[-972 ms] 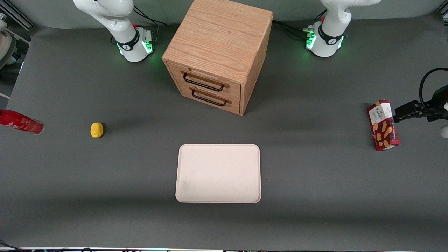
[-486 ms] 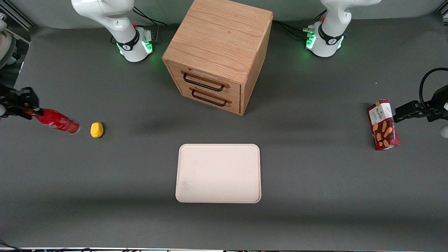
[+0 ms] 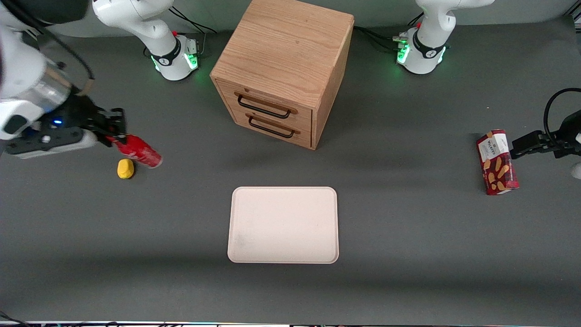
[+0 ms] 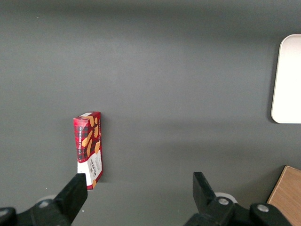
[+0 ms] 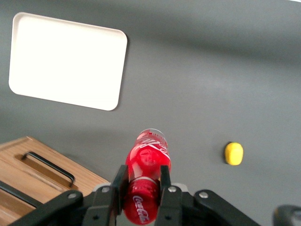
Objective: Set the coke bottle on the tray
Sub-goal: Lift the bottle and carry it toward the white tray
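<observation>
The gripper [image 3: 111,129] has its two fingers [image 5: 165,181] squeezed tight on the coke bottle [image 3: 137,151]. It holds the bottle up in the air, above the table [image 3: 408,236], toward the working arm's end. The bottle is tipped over, with its bottom pointing away from the gripper. A little yellow thing [image 3: 125,168] sits on the table just under it, a bit nearer the front camera.

So the picking-up part looks done. The bottle is off the table and in a firm hold. What is left is the carrying and the putting down. The tray [image 3: 283,225] has nothing on it. It lies well apart from the bottle, near the middle of the table and in front of the wooden drawer box [image 3: 281,68]. I think the arm needs to bring the bottle over the tray, lower it and let go.

The bottle has curly white writing on its red side. In the right wrist view it reads "Coca-Cola". The red snack box [image 3: 496,162] lies toward the parked arm's end of the table. It has a white label with writing, but I cannot read it for sure.
</observation>
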